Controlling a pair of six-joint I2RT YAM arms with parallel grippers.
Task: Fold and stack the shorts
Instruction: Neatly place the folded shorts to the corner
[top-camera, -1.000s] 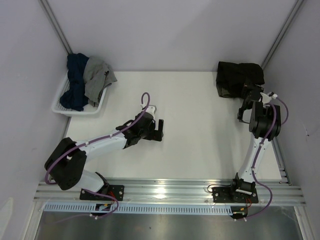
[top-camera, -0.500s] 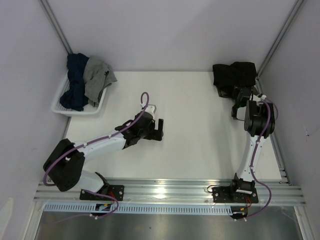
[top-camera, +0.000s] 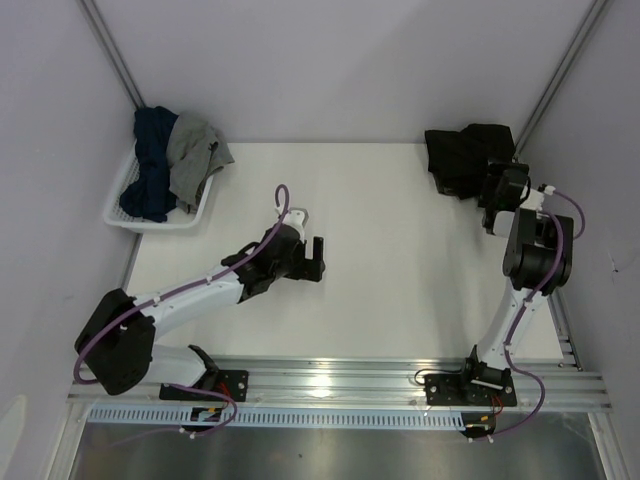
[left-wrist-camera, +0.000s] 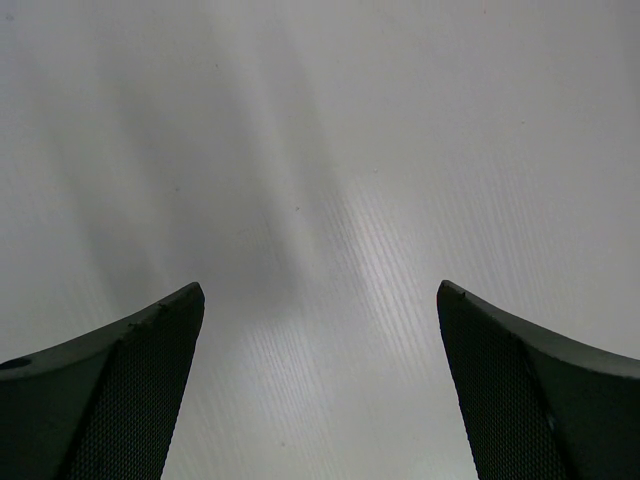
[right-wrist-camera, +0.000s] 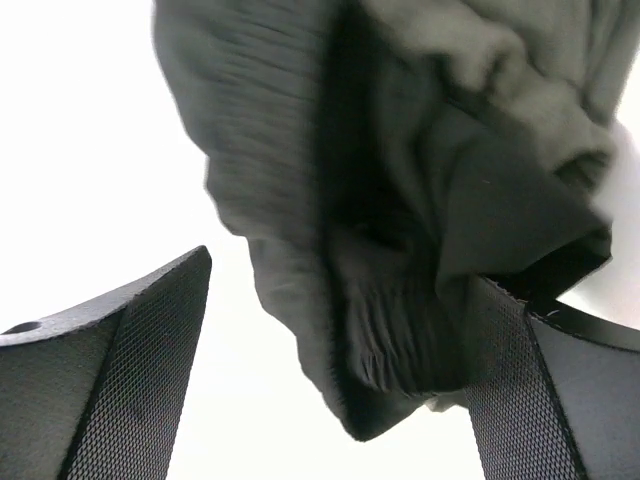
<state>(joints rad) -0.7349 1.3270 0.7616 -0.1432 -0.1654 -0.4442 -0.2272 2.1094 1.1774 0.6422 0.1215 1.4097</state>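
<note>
Dark cloth shorts (top-camera: 466, 156) lie bunched on the desk (top-camera: 400, 260) at the upper right of the top view. The right end effector (top-camera: 497, 196) is spread wide, with cloth between its fingers. The left end effector (top-camera: 315, 258), also spread, hovers over the desk at centre left.

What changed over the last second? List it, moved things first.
The right pincer opened, letting go of the dark shorts after shifting them slightly left in the far right corner; the cloth now lies between its spread jaws. That arm's elbow swung right. The left arm drew back slightly. Unchanged: left pincer open over the table, basket of clothes.
</note>
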